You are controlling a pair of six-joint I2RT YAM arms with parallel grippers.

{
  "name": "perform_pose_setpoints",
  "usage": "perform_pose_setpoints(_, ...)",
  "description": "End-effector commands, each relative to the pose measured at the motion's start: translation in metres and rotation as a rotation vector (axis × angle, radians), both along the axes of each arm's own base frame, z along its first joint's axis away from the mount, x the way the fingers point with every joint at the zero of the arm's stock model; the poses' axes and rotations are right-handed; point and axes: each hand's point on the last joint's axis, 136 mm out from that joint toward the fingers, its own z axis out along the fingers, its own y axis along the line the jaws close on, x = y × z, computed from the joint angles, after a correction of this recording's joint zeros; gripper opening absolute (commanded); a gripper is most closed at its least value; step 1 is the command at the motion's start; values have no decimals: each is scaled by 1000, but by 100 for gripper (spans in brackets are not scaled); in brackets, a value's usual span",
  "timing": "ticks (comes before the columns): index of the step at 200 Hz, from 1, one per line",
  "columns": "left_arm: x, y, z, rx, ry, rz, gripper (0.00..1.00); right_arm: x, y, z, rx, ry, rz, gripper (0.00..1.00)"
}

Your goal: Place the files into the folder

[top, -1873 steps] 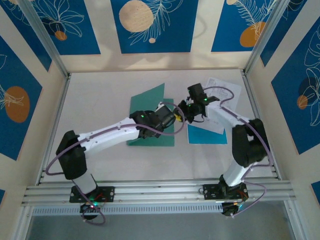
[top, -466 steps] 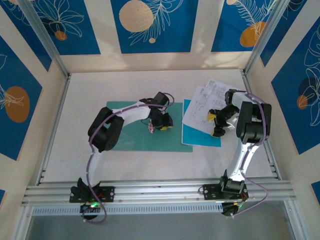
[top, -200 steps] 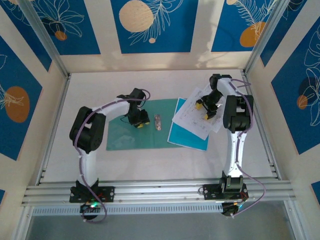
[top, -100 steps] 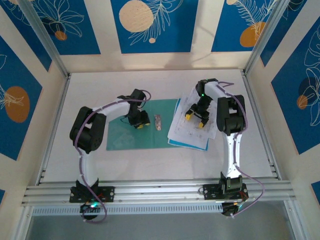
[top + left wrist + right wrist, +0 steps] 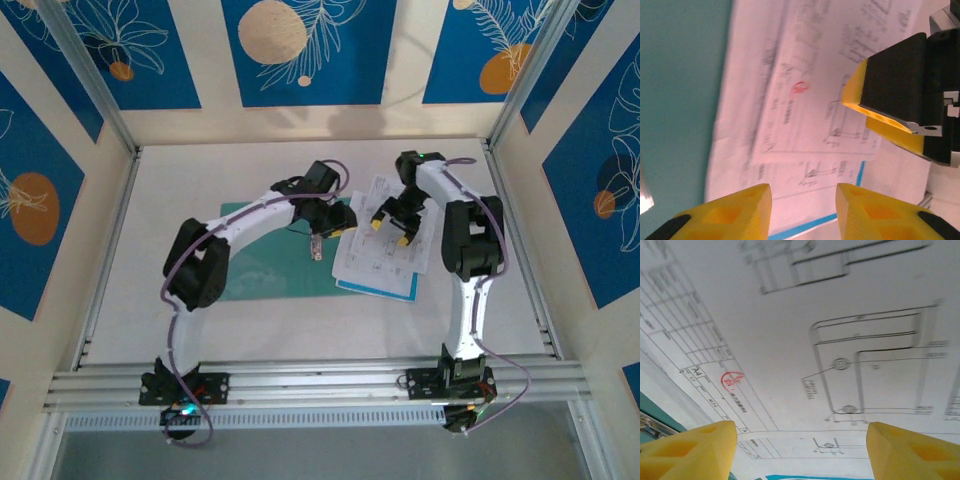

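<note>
The white tabletop (image 5: 180, 170) carries everything. On it the teal-green folder (image 5: 260, 275) lies flat and open, around the middle and a little toward the left edge, with the left arm stretched across it. Just right of the folder lie the files: a fanned stack of white sheets (image 5: 385, 262) printed with black diagrams and tables. They rest on top of the cyan sheet (image 5: 375, 291), which peeks out along the stack's near edge. In the left wrist view the white paper meets the teal card directly, with no bare tabletop between them, so the stack's left edge sits on the folder's right edge.

The left claw (image 5: 338, 222) hangs over that same border. Its yellow fingers stand apart with nothing between them (only printed paper below). The right claw (image 5: 392, 228) is over the far part of the stack, near the left one. Its fingers are spread wide and grip nothing; whether the tips touch the paper, I cannot tell.

A small metal clip (image 5: 315, 246) lies on the folder near its right edge. A red stamp (image 5: 730, 380) marks the top sheet.
</note>
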Motion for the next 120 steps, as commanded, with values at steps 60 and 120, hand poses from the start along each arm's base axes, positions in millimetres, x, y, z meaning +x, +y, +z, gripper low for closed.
perform_pose_setpoints(60, 11, -23, -48, 7, 93, -32, 41, -2, -42, -29, 5, 107, -161, 65)
perform_pose_setpoints(120, 5, -15, -73, 70, 105, -62, 43, -14, -43, -44, -26, 178, -134, 65)
